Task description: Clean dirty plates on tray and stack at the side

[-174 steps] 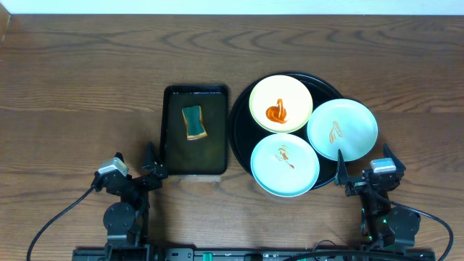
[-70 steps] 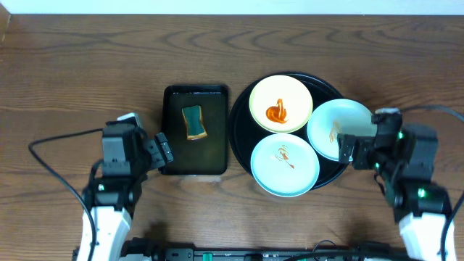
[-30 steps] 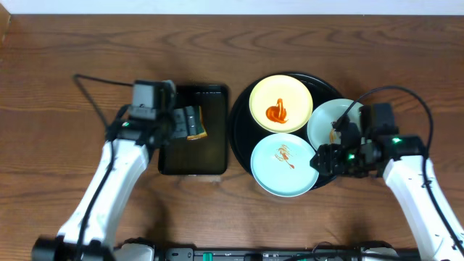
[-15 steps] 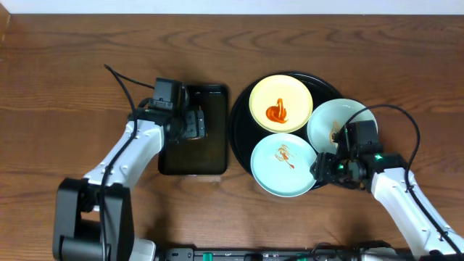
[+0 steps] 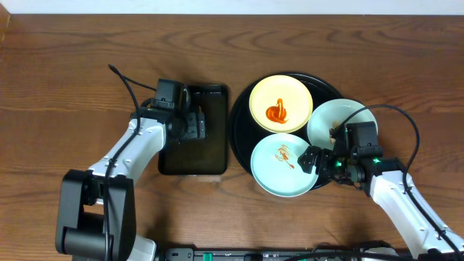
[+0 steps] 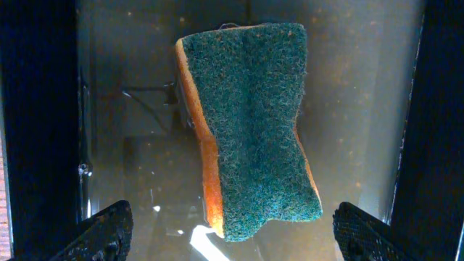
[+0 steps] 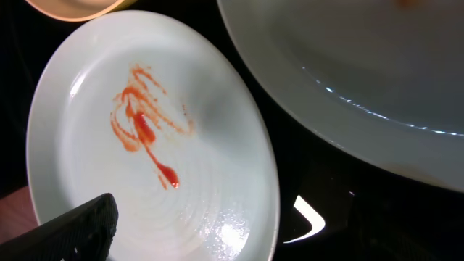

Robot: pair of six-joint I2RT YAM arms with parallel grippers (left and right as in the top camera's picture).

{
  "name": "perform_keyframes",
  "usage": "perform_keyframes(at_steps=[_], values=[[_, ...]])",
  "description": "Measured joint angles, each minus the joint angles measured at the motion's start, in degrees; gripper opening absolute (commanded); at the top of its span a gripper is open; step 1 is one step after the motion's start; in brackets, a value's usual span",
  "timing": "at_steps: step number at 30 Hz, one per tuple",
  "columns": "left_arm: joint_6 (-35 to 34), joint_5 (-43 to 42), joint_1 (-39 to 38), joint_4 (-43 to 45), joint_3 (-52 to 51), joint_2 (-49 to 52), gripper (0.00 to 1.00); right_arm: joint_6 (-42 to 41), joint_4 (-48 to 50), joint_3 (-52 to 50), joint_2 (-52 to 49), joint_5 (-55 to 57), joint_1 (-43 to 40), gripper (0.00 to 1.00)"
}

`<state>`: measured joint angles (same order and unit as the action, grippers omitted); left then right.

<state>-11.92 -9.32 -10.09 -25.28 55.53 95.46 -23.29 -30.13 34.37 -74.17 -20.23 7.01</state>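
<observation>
Three plates lie on the round black tray (image 5: pixel 243 123): a pale yellow plate (image 5: pixel 280 104) with a thick orange-red blob, a front mint-green plate (image 5: pixel 283 165) with thin red smears, and a right mint-green plate (image 5: pixel 339 122) partly under my right arm. My right gripper (image 5: pixel 310 159) is open, low over the front mint plate's right edge; the right wrist view shows that plate (image 7: pixel 145 145), one finger over it, and the other mint plate (image 7: pixel 362 87). My left gripper (image 5: pixel 190 125) is open, its fingers either side of a green-and-orange sponge (image 6: pixel 250 123).
The sponge lies in a wet rectangular black tray (image 5: pixel 210 156) left of the round tray. The rest is brown wooden table (image 5: pixel 72 72). Cables trail from both arms.
Both arms came up from the table's front edge. The left gripper moved over the sponge and stayed there. The right gripper moved left to the front mint plate's right edge.
</observation>
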Motion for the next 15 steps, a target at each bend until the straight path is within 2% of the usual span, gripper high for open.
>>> perform_keyframes(at_steps=[1, 3, 8, 13, 15], values=[[0.00, 0.00, 0.00, 0.00, 0.02, 0.00, 0.89, 0.00, 0.00, 0.00, 0.00, -0.28, -0.02, 0.99], [0.00, 0.00, 0.00, -0.02, 0.00, 0.00, 0.89, 0.00, 0.00, 0.00, 0.00, -0.72, 0.00, 0.92], [0.00, 0.00, 0.00, 0.00, 0.02, 0.00, 0.89, -0.17, 0.02, -0.02, 0.00, -0.92, -0.02, 0.68], [0.00, 0.00, 0.00, 0.00, 0.00, 0.00, 0.89, -0.63, 0.02, -0.13, 0.00, -0.57, 0.00, 0.54], [0.00, 0.00, 0.00, 0.00, 0.00, 0.00, 0.89, -0.94, 0.04, -0.26, 0.00, -0.50, 0.04, 0.52]])
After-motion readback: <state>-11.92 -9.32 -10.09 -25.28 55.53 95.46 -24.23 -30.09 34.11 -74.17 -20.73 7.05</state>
